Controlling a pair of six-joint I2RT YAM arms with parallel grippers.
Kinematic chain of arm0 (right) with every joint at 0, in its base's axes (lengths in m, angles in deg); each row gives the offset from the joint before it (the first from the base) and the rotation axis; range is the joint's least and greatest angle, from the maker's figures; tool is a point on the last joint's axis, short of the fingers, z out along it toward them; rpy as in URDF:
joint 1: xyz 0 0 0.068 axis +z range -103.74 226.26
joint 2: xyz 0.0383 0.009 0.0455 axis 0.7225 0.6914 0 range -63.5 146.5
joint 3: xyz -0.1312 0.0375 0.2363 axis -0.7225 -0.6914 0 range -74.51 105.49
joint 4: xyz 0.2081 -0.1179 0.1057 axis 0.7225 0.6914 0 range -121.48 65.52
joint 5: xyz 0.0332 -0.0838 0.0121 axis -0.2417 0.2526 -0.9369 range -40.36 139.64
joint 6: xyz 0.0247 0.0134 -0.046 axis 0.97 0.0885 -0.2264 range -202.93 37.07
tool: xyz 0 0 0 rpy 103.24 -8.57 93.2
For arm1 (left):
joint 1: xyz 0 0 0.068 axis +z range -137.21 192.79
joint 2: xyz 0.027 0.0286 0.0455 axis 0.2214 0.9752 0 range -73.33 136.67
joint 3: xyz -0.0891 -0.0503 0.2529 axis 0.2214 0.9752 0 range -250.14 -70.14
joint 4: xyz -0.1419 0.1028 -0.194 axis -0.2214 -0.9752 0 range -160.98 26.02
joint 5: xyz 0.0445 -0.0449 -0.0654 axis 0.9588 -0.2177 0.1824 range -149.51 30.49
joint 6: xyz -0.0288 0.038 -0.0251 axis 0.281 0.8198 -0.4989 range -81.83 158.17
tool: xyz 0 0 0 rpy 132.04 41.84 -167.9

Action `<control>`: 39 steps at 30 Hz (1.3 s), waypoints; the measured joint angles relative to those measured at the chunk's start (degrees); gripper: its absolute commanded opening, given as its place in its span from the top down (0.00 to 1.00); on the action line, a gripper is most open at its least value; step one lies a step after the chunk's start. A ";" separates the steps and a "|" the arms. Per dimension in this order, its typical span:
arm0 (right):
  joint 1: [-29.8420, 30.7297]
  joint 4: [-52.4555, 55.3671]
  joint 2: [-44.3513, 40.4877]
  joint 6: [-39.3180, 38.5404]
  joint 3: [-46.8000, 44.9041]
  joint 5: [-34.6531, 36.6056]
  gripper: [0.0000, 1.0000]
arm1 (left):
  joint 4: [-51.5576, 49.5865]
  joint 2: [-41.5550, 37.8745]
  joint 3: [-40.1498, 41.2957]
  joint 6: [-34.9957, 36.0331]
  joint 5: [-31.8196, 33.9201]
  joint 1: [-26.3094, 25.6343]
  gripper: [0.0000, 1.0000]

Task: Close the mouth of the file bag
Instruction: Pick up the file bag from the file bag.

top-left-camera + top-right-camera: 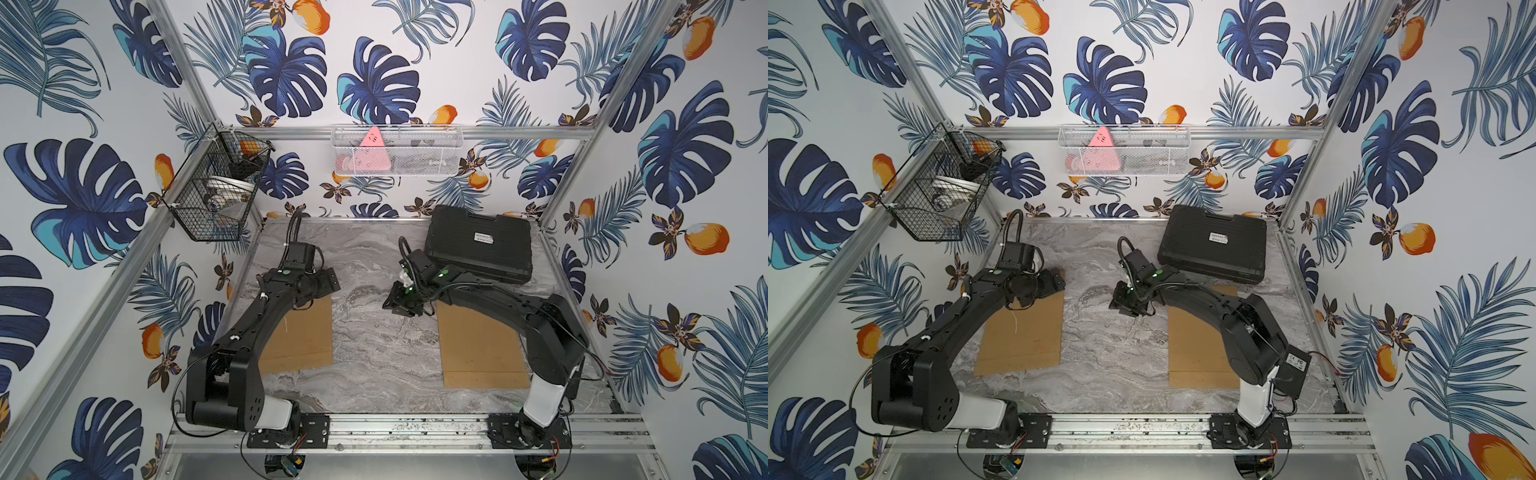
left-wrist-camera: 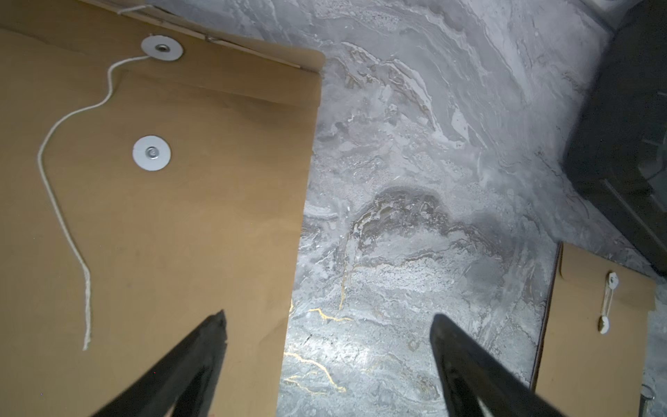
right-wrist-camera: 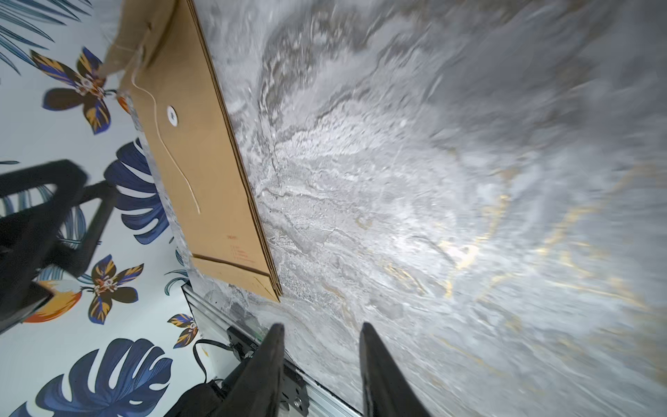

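Note:
Two brown file bags lie flat on the marble table. The left file bag has a white disc on its flap and another on its body. Its white string trails loose from the flap disc. The right file bag has its string wound between its discs. My left gripper hangs wide open, one finger over the left bag's edge, the other over marble. My right gripper is open and empty above the marble between the bags.
A black tool case lies at the back right, close behind the right wrist. A black wire basket hangs on the left wall. On the back wall hangs a white mesh basket. An aluminium rail runs along the front.

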 measured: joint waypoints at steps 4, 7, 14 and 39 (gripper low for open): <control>3.82 -5.09 8.46 4.44 3.78 -2.73 0.64 | 2.80 -1.62 4.76 -1.49 2.95 3.02 0.07; 5.75 -7.21 13.42 7.26 7.28 -4.31 0.64 | 4.57 -1.33 7.52 -2.93 3.58 7.04 0.06; 8.41 -11.02 21.24 13.66 12.90 -6.49 0.65 | 8.76 0.39 10.58 -4.76 0.33 12.37 0.06; 12.26 -10.88 30.34 20.90 24.22 -10.36 0.86 | 21.20 -1.49 24.87 -11.06 -8.04 14.05 0.11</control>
